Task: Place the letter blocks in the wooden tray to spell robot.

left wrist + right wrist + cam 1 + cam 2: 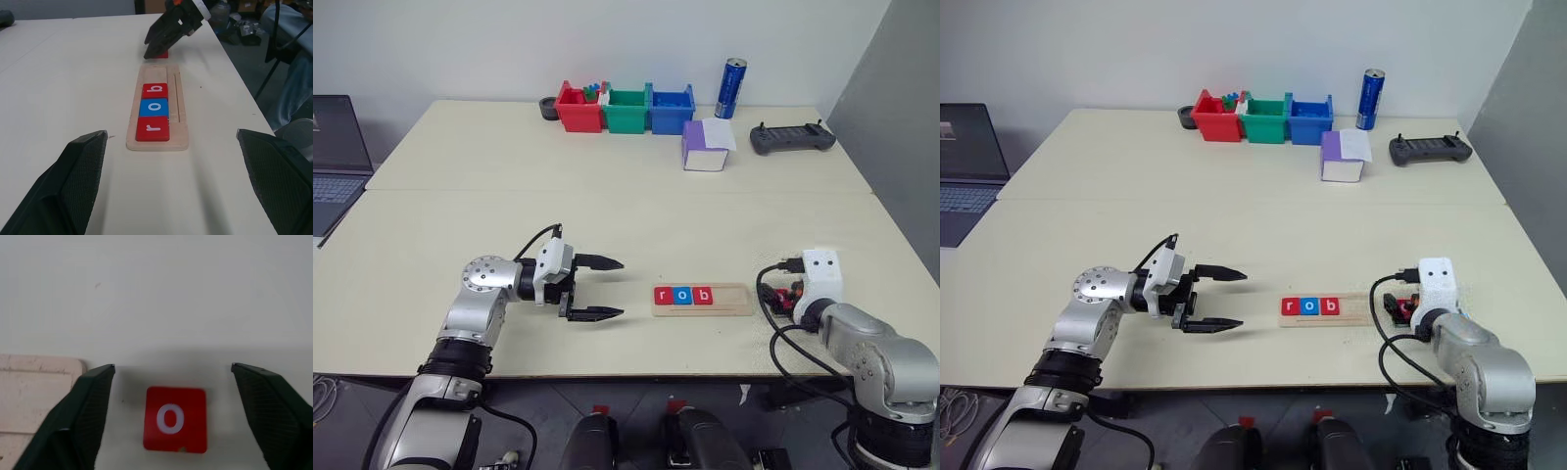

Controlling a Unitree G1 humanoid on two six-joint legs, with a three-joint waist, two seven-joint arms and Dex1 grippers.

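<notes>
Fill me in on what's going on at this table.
The robot is spelling "robot" with letter blocks in the wooden tray. Three blocks already sit in it: a red r, a blue o and a red b. The right gripper hovers with open jaws over a red o block lying on the table just past the tray's right end, not yet gripped. The left gripper waits open, off the tray's left end.

The pale table point(607, 196) carries the wooden tray point(181, 112) straight ahead of the left gripper's point(599, 288) spread jaws. A red "o" block point(175, 419) lies flat between the right gripper's point(171, 396) parted fingers (just beside the tray's end). Far beyond both sit three bins point(625, 108), a can point(733, 88), a box point(707, 147) and a controller point(792, 139).
</notes>
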